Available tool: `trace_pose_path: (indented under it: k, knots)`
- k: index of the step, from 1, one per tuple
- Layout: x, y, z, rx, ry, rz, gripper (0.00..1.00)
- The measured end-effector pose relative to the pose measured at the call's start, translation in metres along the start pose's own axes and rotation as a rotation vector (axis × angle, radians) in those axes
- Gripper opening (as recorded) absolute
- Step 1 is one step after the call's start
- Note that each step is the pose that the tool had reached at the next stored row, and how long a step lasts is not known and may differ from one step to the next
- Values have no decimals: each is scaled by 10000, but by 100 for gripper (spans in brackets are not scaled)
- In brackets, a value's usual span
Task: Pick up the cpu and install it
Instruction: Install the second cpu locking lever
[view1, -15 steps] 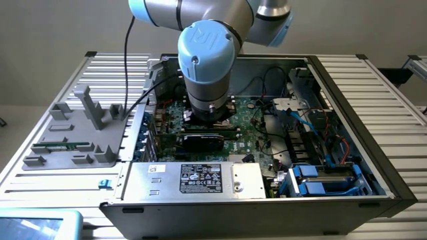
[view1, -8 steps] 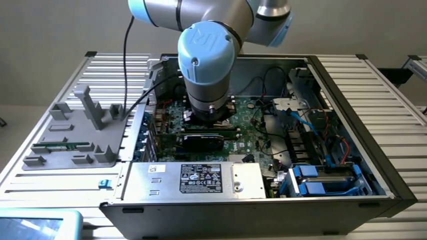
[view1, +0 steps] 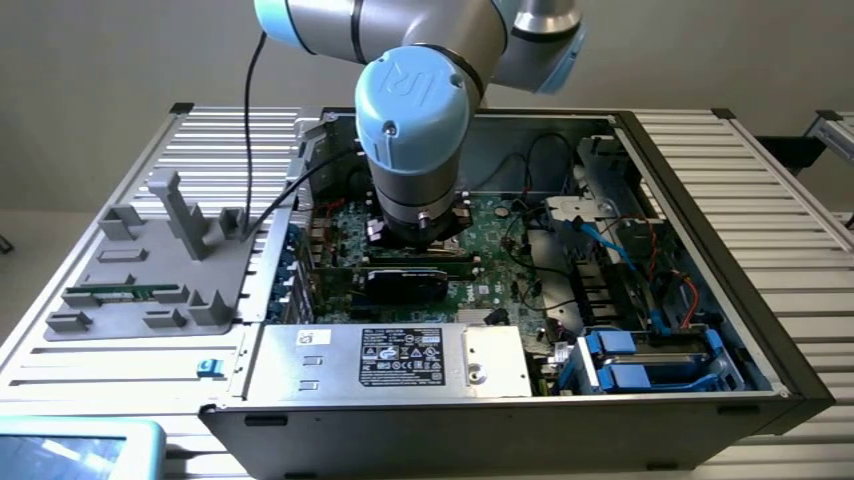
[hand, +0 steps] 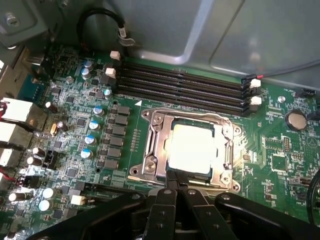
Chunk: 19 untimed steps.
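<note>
The cpu (hand: 192, 148) lies inside the socket (hand: 187, 150) frame on the motherboard (hand: 280, 150). The hand (hand: 181, 189), fingers pressed together, sits at its near edge; seating calls for level, gentle pressure.

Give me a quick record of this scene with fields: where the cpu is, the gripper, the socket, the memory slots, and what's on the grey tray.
cpu: lying flat inside the metal-framed socket, shiny top facing up
socket: metal frame surrounds the cpu on the green motherboard
gripper: shut, fingertips at the socket's edge beside the cpu
memory slots: four long black slots, no sticks in them
arm: reaching down into the open computer case
grey tray: on the exterior view's left, a green memory stick resting in it
</note>
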<state>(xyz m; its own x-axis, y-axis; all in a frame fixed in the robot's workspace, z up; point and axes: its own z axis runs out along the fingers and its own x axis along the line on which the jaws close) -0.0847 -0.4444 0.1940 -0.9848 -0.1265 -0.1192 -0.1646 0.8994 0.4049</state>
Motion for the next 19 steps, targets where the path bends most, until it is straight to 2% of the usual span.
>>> trace_pose_path:
  k: [8,12,19]
  knots:
    - [3,-15,-1,-3,0,0,9]
    - [7,-46,-1,-116,-18,6,9]
    - [10,-65,-10,-130,-20,7,9]
